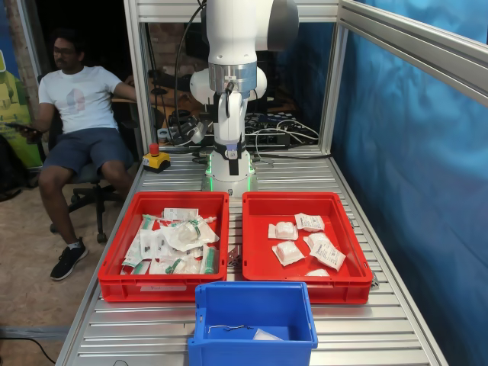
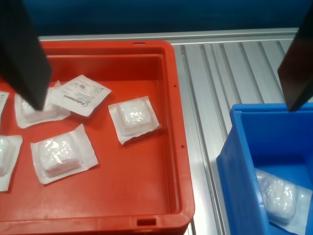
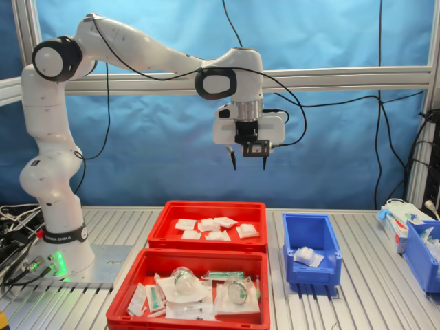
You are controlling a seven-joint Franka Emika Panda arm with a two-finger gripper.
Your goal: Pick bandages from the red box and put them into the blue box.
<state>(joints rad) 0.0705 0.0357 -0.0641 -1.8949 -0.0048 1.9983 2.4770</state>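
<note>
Two red crates [image 3: 206,213] [image 3: 185,302], one blue box [image 3: 311,237] below the gripper [image 3: 248,163]; six white bandages [image 1: 287,252] in one, one bandage [image 3: 304,256] in blue.

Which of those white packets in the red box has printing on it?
The flat packet with dark printed lettering, lying tilted beside the puffy ones. Another packet has printing too; the puffy ones show only plain white padding.
</note>
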